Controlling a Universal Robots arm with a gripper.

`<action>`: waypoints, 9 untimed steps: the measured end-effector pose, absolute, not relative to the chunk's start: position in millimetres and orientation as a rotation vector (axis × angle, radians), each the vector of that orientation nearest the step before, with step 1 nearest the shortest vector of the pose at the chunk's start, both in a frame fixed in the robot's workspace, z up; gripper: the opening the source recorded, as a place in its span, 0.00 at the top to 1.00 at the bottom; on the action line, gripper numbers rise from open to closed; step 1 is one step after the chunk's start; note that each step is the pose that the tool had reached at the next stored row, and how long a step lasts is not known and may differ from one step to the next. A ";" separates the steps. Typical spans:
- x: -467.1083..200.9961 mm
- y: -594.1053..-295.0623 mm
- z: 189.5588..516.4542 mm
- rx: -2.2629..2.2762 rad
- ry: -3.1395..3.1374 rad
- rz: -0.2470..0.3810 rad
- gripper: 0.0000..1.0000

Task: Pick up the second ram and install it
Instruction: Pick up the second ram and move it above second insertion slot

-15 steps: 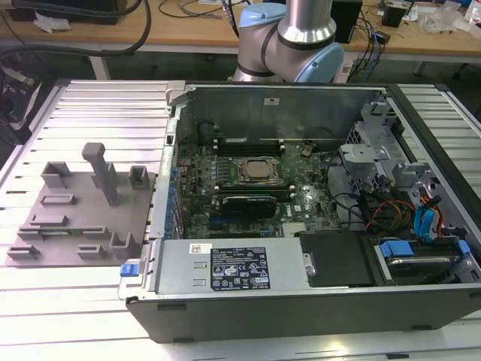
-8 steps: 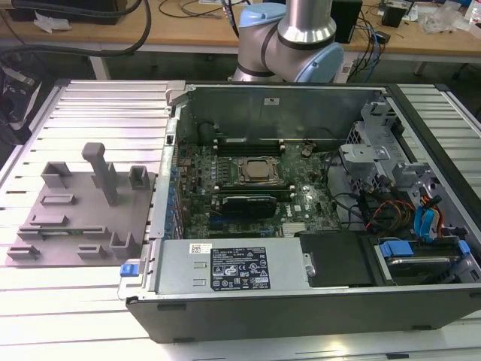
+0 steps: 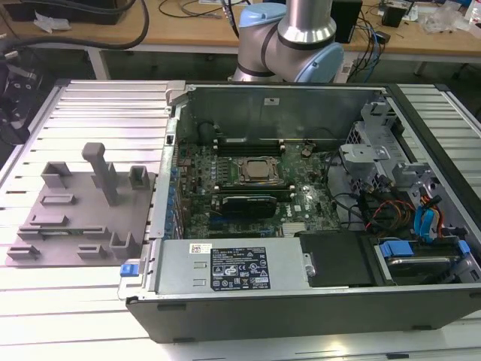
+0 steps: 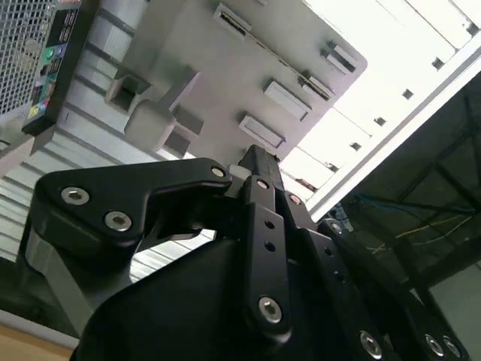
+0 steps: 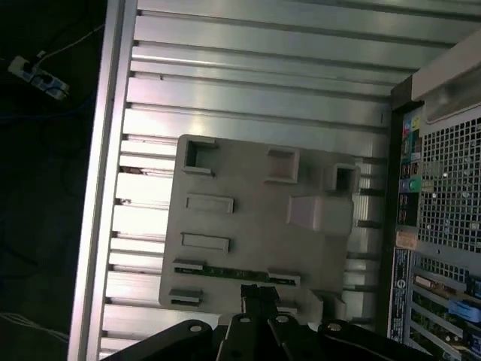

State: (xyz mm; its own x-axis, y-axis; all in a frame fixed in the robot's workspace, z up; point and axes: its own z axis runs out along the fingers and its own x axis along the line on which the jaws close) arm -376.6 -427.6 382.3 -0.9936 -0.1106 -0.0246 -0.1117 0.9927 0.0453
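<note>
The second ram (image 5: pixel 225 272) is a slim green stick lying in a slot of the grey holder tray (image 5: pixel 248 226), held between two small clips. In the first wrist view my gripper (image 5: pixel 259 295) hangs well above the tray, its dark fingertips close beside the stick and apart from it. The jaws are shut together with nothing between them, as the second wrist view also shows for the gripper (image 4: pixel 255 162). In the exterior view the tray (image 3: pixel 75 226) sits on the ribbed metal table, to the left of the open computer case (image 3: pixel 301 226).
Inside the case lie the green motherboard (image 3: pixel 301 203), the CPU socket (image 3: pixel 255 171) and a black cooler (image 3: pixel 244 204). Cables and drive bays (image 3: pixel 406 203) fill its right side. A tall grey post (image 3: pixel 101 173) rises from the tray. The arm's base (image 3: pixel 301 37) stands behind the case.
</note>
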 end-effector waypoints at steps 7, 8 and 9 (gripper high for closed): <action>-376.6 -427.6 382.4 -0.498 3.084 0.076 0.92; -376.6 -427.6 382.4 -0.518 3.081 0.076 0.92; -376.6 -427.6 382.4 -0.545 3.076 0.076 0.92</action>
